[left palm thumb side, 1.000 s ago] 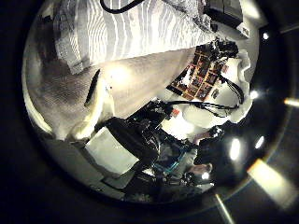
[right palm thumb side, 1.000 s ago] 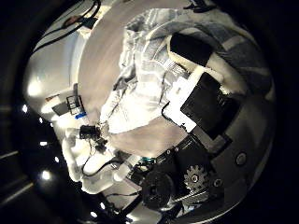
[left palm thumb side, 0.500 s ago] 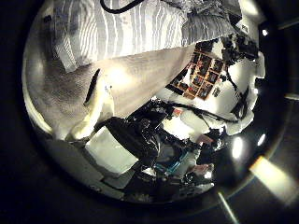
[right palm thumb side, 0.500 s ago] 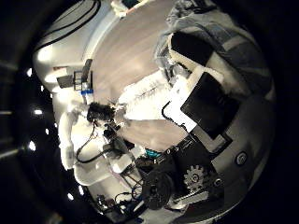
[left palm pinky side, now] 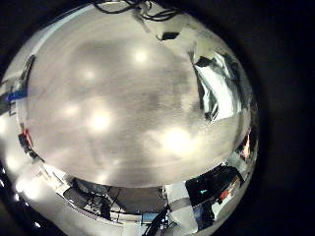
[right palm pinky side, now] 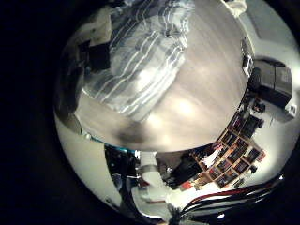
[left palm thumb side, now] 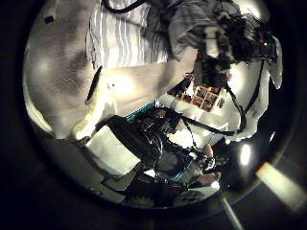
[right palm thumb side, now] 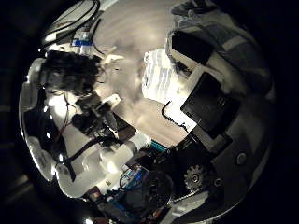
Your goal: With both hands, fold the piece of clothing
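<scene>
On the table [left palm pinky side: 108, 108] beneath your two hands lies the striped garment [right palm pinky side: 141, 56]. Most of it is spread flat and one end is bunched, as the right little finger side palm view shows. That view gives you the lie of the cloth but says nothing of the grasp.

For the grasp, go to the right thumb side palm view. An edge of the garment runs in behind the right hand [right palm thumb side: 201, 103] and sits close against its palm, so I judge that hand to be clenched on the cloth. The left thumb side palm view backs this up from across the table, with the right hand raised above the surface and cloth draped from it while the rest trails down to the flat part. I judge the edge is held up like this so it can be carried over the part lying flat, which is the fold itself.

The left hand [left palm thumb side: 134, 144] is less clear, as I cannot tell from any view whether it is released or closed on anything. Its thumb side camera sees the garment lying apart from the palm. Its little finger side camera looks mostly at bare table, with the cloth only at the far rim, which suggests this hand hangs off to one side of the garment and not over it.
</scene>
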Available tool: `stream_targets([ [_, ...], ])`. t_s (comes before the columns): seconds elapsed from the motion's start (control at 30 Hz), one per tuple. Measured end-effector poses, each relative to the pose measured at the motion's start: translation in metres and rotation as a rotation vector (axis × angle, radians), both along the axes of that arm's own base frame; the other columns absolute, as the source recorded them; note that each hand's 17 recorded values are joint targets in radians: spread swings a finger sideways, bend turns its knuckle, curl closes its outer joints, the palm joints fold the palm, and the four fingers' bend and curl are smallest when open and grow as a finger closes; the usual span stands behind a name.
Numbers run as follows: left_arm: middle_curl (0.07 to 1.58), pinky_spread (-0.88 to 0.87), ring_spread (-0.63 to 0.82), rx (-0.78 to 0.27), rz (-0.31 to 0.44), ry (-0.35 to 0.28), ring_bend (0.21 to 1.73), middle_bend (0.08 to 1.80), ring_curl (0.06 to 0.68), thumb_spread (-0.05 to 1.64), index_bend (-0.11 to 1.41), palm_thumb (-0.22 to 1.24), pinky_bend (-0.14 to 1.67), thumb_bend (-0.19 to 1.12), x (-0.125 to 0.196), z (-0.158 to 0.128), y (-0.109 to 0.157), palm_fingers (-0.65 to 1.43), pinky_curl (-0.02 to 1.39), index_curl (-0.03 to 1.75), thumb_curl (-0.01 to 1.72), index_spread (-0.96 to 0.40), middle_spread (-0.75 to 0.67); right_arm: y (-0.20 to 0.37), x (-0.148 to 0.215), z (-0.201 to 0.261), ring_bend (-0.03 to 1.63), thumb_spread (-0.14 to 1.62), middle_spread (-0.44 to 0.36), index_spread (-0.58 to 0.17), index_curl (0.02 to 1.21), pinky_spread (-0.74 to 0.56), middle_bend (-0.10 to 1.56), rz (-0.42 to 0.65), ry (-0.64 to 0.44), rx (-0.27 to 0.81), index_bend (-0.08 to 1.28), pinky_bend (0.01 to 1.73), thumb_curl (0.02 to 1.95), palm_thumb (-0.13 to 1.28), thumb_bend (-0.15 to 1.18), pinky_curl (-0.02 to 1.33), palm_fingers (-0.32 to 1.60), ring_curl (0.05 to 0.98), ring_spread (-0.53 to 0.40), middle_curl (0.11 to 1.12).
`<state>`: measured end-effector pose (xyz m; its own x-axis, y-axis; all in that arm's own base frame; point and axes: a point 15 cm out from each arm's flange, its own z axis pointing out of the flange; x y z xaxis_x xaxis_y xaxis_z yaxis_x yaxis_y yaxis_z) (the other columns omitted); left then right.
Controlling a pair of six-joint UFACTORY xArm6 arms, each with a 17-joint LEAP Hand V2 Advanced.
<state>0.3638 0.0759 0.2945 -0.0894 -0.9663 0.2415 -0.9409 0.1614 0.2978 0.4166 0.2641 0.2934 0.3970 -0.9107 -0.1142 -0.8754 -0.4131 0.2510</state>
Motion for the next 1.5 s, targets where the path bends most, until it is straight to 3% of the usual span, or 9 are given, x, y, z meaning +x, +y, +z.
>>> stream_targets([
  [0.17, 0.35, 0.27, 0.13, 0.02, 0.056, -0.02, 0.7, 0.19, 0.242, 1.22, 0.18, 0.6, 0.26, -0.01, -0.012, 0.014, 0.035, 0.27, 0.39, 0.42, 0.44, -0.03, 0.14, 0.028, 0.019, -0.026, 1.46, 1.19, -0.123, -0.272, 0.87, -0.24, 1.34, 0.01, -0.04, 0.03, 1.01, 1.23, 0.73, 0.85, -0.05, 0.76, 1.15, 0.6, -0.174, 0.69],
  [0.27, 0.35, 0.26, 0.12, 0.009, 0.075, -0.022, 0.7, 0.19, 0.242, 1.22, 0.18, 0.6, 0.26, -0.01, -0.02, 0.014, 0.047, 0.27, 0.39, 0.42, 0.44, -0.03, 0.13, 0.044, 0.027, -0.029, 1.44, 1.21, -0.148, -0.302, 0.82, -0.34, 1.23, 0.0, -0.054, 0.101, 0.77, 1.19, 0.69, 0.73, -0.04, 0.71, 0.97, 0.574, -0.204, 0.64],
  [0.33, 0.35, 0.26, 0.12, 0.006, 0.081, -0.019, 0.7, 0.19, 0.242, 1.22, 0.18, 0.6, 0.26, -0.01, -0.024, 0.012, 0.05, 0.27, 0.39, 0.41, 0.44, -0.02, 0.13, 0.049, 0.024, -0.028, 1.48, 1.23, -0.156, -0.32, 0.76, -0.41, 1.12, 0.039, -0.039, 0.143, 0.43, 1.28, 0.66, 0.71, -0.03, 0.71, 0.67, 0.579, -0.226, 0.62],
  [0.47, 0.36, 0.26, 0.12, 0.0, 0.086, -0.011, 0.7, 0.19, 0.241, 1.22, 0.18, 0.6, 0.26, -0.01, -0.03, 0.009, 0.055, 0.27, 0.39, 0.41, 0.44, -0.02, 0.13, 0.058, 0.007, -0.003, 1.38, 1.26, -0.167, -0.388, 0.62, -0.43, 0.91, 0.114, -0.038, 0.234, 0.17, 1.35, 0.63, 0.71, -0.01, 0.67, 0.43, 0.528, -0.243, 0.56],
  [0.57, 0.36, 0.26, 0.12, -0.005, 0.087, -0.009, 0.7, 0.19, 0.239, 1.22, 0.18, 0.6, 0.26, -0.01, -0.031, 0.008, 0.054, 0.27, 0.39, 0.41, 0.44, -0.02, 0.13, 0.049, -0.014, 0.017, 1.31, 1.28, -0.158, -0.422, 0.58, -0.32, 0.8, 0.129, -0.038, 0.277, 0.21, 1.26, 0.61, 0.74, 0.0, 0.66, 0.25, 0.5, -0.225, 0.52],
  [0.73, 0.36, 0.25, 0.12, -0.007, 0.083, -0.009, 0.7, 0.19, 0.239, 1.22, 0.18, 0.6, 0.27, -0.01, -0.031, 0.009, 0.05, 0.27, 0.39, 0.41, 0.44, -0.02, 0.13, 0.026, -0.038, 0.065, 1.2, 1.29, -0.156, -0.447, 0.53, -0.13, 0.68, 0.149, -0.104, 0.344, 0.22, 1.17, 0.58, 0.76, -0.01, 0.61, 0.19, 0.437, -0.177, 0.47],
  [0.93, 0.37, 0.25, 0.12, -0.009, 0.064, -0.011, 0.71, 0.19, 0.242, 1.22, 0.18, 0.6, 0.27, -0.01, -0.031, 0.017, 0.033, 0.27, 0.39, 0.41, 0.44, -0.02, 0.13, -0.048, -0.033, 0.111, 1.1, 1.29, -0.173, -0.453, 0.49, 0.1, 0.6, 0.033, -0.183, 0.358, 0.24, 1.08, 0.56, 0.76, -0.01, 0.56, 0.17, 0.383, -0.093, 0.43],
  [1.13, 0.36, 0.25, 0.12, 0.021, 0.015, -0.025, 0.71, 0.18, 0.241, 1.22, 0.19, 0.6, 0.28, -0.01, -0.042, 0.046, -0.013, 0.26, 0.39, 0.41, 0.44, -0.02, 0.15, -0.128, -0.073, 0.124, 0.93, 1.32, -0.122, -0.427, 0.48, 0.32, 0.57, -0.079, -0.035, 0.3, 0.31, 0.86, 0.52, 0.69, -0.02, 0.47, 0.11, 0.319, -0.045, 0.41],
  [1.5, 0.35, 0.25, 0.13, 0.095, -0.03, -0.068, 0.69, 0.18, 0.232, 1.24, 0.21, 0.64, 0.27, -0.01, -0.045, 0.078, -0.109, 0.28, 0.39, 0.44, 0.45, -0.05, 0.15, -0.232, -0.095, 0.142, 0.8, 1.33, -0.057, -0.414, 0.44, 0.43, 0.5, -0.216, -0.103, 0.065, 0.29, 0.7, 0.46, 0.59, -0.02, 0.35, 0.21, 0.256, 0.023, 0.38],
])
